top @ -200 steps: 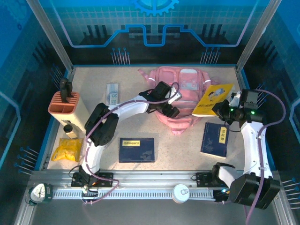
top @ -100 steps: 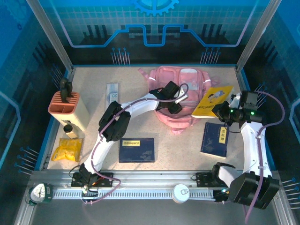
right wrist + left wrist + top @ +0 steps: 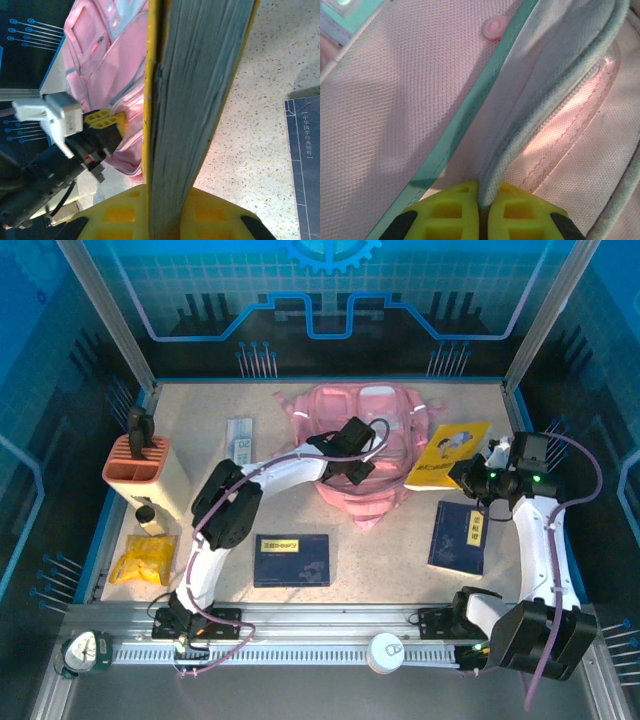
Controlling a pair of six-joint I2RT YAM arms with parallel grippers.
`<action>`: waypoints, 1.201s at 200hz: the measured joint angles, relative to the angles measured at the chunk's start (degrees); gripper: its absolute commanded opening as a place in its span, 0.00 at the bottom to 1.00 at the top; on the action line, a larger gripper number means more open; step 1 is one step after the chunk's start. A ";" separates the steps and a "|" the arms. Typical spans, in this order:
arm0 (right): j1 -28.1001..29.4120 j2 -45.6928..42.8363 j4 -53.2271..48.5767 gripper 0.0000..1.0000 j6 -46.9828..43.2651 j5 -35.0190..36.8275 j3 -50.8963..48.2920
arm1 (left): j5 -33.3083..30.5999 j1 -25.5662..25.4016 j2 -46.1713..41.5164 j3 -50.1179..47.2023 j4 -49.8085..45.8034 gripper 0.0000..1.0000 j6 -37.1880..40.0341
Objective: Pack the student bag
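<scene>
Tabletop [image 3: 380,550], student bag [image 3: 385,415]; pen holder [image 3: 140,468], dark tool [image 3: 137,427]

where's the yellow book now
Yellow book: top view, right side, gripped in the right fingers between the pink backpack and a dark blue book.

The left gripper [image 3: 483,196] has pinched shut on the grey-piped edge of the large soft pink backpack [image 3: 385,412] (its jaws stood wide a second ago), and the bag has slid leftward.

Bright, even light — glare on the student bag [image 3: 470,100].
</scene>
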 measured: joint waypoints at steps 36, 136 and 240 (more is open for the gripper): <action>2.34 1.60 0.02 0.00 0.00 -0.59 0.00 | -2.56 0.59 -3.19 -0.37 -2.29 0.00 -1.29; 7.41 2.54 2.38 0.00 -1.97 -1.51 -2.05 | -3.32 3.96 -4.48 15.23 -13.73 0.00 -1.29; 26.10 17.29 29.51 0.00 4.85 -2.62 -7.63 | 2.25 6.84 -7.39 16.13 -14.80 0.00 -1.51</action>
